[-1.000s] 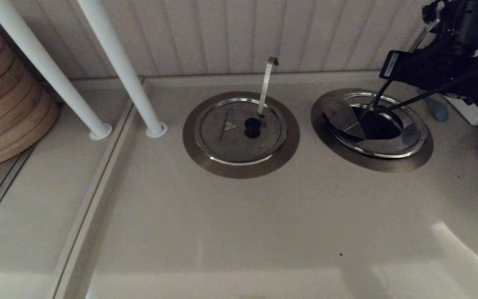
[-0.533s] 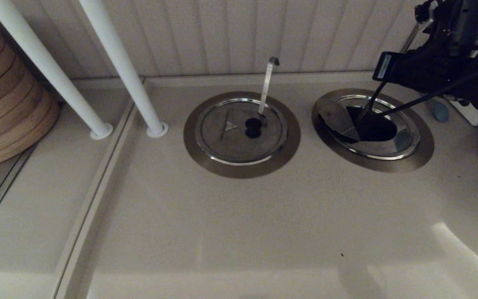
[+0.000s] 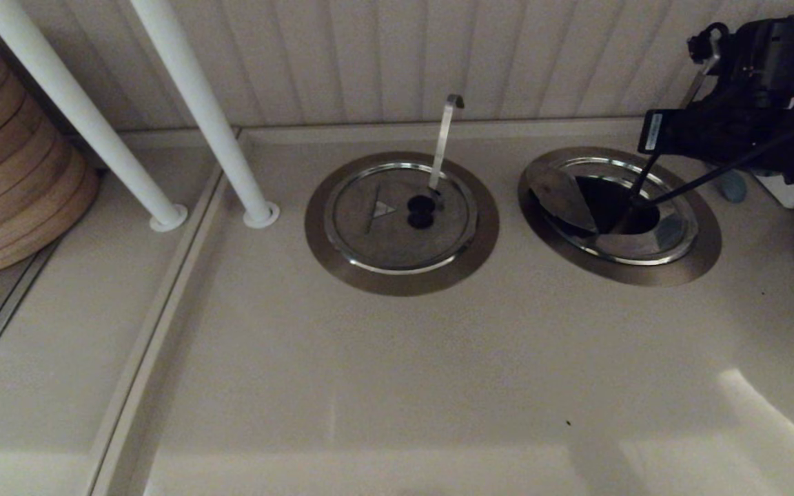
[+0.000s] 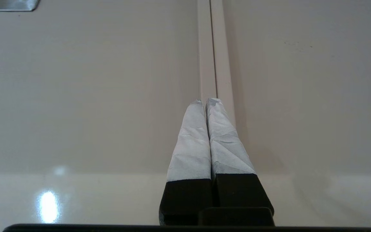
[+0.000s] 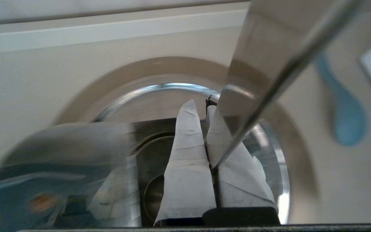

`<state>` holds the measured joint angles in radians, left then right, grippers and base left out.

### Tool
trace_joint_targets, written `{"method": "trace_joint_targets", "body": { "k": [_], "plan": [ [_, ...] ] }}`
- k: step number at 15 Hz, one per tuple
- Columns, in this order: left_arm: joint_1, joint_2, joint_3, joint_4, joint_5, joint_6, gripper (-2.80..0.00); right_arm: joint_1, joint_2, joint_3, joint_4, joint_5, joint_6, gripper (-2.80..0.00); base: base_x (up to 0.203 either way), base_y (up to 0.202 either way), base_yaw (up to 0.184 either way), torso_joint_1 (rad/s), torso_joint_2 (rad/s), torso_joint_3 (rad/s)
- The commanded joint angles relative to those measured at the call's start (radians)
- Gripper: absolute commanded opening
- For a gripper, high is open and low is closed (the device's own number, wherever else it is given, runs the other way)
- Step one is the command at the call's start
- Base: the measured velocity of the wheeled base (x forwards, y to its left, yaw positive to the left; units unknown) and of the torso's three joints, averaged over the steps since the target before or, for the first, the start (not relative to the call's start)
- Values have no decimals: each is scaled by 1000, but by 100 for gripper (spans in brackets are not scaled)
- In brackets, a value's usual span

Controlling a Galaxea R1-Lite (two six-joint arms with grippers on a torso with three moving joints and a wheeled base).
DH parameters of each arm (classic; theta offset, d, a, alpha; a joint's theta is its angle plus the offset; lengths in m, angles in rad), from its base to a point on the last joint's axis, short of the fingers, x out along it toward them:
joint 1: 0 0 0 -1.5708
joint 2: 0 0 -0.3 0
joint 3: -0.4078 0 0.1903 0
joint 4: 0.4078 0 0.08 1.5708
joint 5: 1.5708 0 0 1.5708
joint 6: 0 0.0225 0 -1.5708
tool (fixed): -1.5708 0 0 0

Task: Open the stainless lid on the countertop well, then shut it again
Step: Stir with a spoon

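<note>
Moved a little right and lower, at upper right of the head view: right gripper (image 5: 201,104), jaws pinched shut on the ladle handle. Stainless lid (image 3: 566,196) folded up over the countertop well (image 3: 645,272), dark hole showing. Left gripper (image 4: 206,101) parked, jaws closed together on nothing.

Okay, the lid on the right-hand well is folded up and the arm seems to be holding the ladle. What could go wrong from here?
1. The right end effector seems pinched on just the thin handle of the ladle. If it slips, the ladle could drop into the countertop well.
2. The ladle handle crosses between that end effector's jaws, so lowering could snag it.
The left end effector is parked over the counter seam.
</note>
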<state>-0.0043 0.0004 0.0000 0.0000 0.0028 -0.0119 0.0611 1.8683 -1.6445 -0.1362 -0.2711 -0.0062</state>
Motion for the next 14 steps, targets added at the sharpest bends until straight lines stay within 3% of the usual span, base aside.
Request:
{"method": "trace_joint_targets", "body": {
  "k": [1, 7, 9, 14],
  "plan": [
    [0, 1, 0, 0, 0, 0, -280, -24, 27, -19, -6, -5, 0, -280, 0, 0, 0, 0, 0, 0],
    [0, 1, 0, 0, 0, 0, -280, 13, 73, -34, -139, -72, 34, -280, 0, 0, 0, 0, 0, 0],
    [0, 1, 0, 0, 0, 0, -280, 34, 55, -29, -141, -62, 84, -280, 0, 0, 0, 0, 0, 0],
    [0, 1, 0, 0, 0, 0, -280, 35, 3, 1, -63, 1, 78, -280, 0, 0, 0, 0, 0, 0]
  ]
}}
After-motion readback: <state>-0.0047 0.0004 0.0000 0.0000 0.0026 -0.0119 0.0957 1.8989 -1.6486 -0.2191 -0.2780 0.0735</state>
